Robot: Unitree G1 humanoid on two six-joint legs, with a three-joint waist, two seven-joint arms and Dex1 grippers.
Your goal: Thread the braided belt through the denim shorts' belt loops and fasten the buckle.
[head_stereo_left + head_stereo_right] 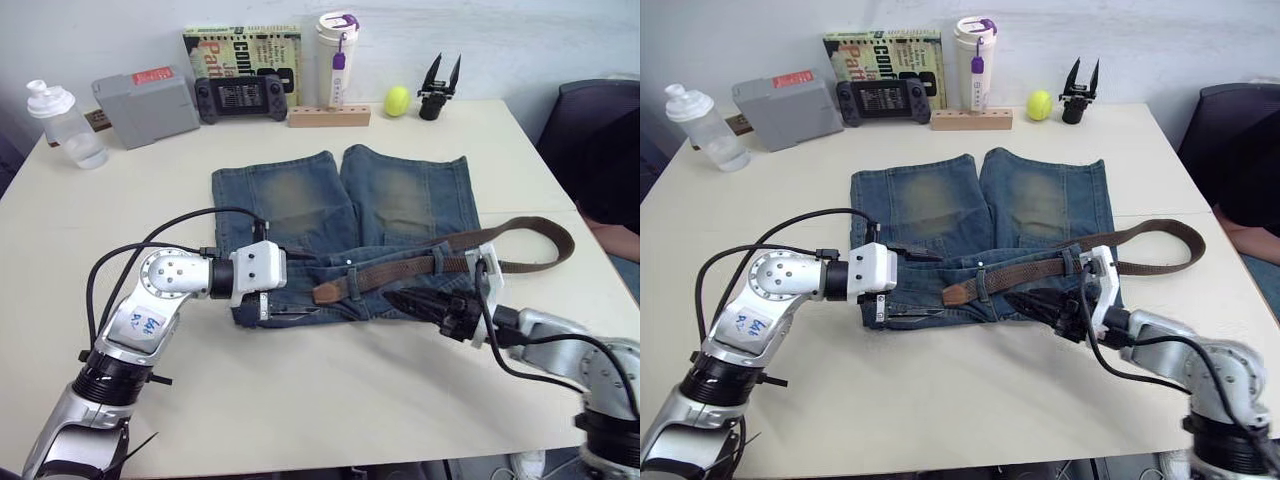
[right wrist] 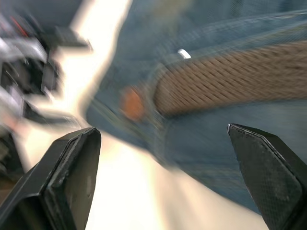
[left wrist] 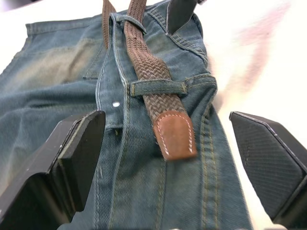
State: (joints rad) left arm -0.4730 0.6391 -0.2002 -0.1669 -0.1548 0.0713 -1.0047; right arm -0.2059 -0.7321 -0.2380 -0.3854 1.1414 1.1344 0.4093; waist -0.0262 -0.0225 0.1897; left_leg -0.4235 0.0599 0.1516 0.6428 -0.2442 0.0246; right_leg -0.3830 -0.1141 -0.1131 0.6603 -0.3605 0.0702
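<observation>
Braided belt (image 3: 152,81) lies through belt loops (image 3: 158,88) on denim shorts (image 1: 400,210). Left pincer (image 3: 168,158) and right pincer (image 2: 163,182) both gape apart, empty, at the waistband.

Faded denim shorts (image 1: 400,210) look coarse, the braided belt (image 3: 151,79) roughly woven with a smooth leather tip.

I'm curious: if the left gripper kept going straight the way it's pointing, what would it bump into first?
Probably the tan tip of the braided belt, lying on the denim shorts straight ahead of the open left gripper; depth is hard to judge.
</observation>
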